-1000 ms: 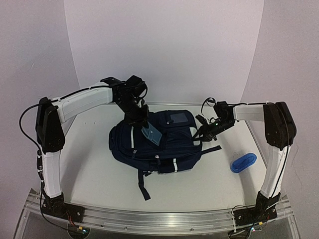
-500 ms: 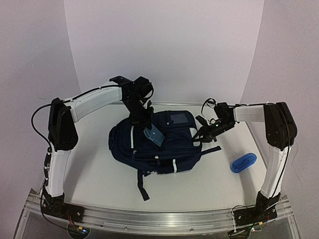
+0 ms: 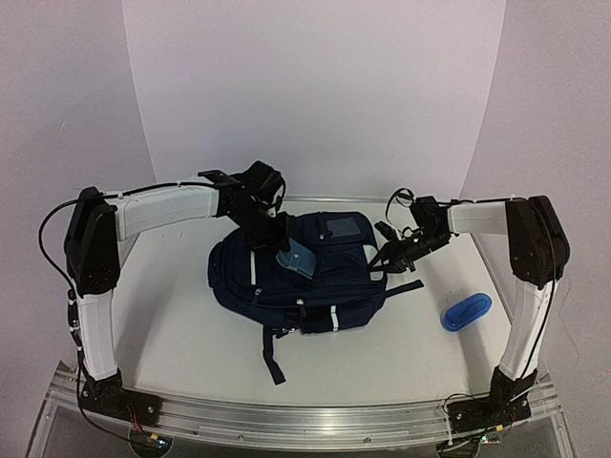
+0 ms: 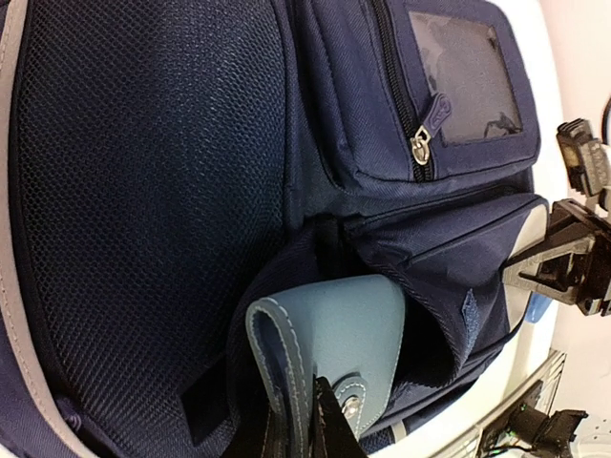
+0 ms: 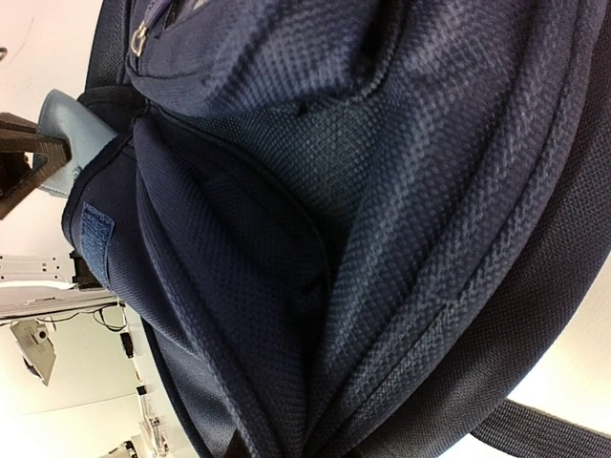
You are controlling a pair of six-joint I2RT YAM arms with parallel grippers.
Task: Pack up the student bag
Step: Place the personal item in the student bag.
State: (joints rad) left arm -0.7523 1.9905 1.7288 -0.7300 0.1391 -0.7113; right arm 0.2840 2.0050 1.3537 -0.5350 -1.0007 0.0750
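Student bag [image 3: 315, 286]: left gripper [image 4: 307, 434] pinching light-blue case [image 4: 344, 329] at its open pocket, right gripper [image 3: 385, 254] clamped on pocket edge

The student bag [image 5: 382, 210] fills nearly the whole view. Its navy weave is seen very close, with curved seams and piping running toward the lower middle. At the bag's upper left corner hangs a metal zip pull [image 5: 139, 36]. Just below it a pocket mouth gapes along the bag's left side, and a light-blue pouch [image 5: 72, 129] sticks out of it. The dark left hand [image 5: 24, 157] touches the pouch's outer end, just off the bag's left edge. A small blue fabric tab [image 5: 96, 229] sits on the bag's left rim. A dark strap [image 5: 549, 434] leaves the bag's lower right across the white counter [image 5: 578, 377].
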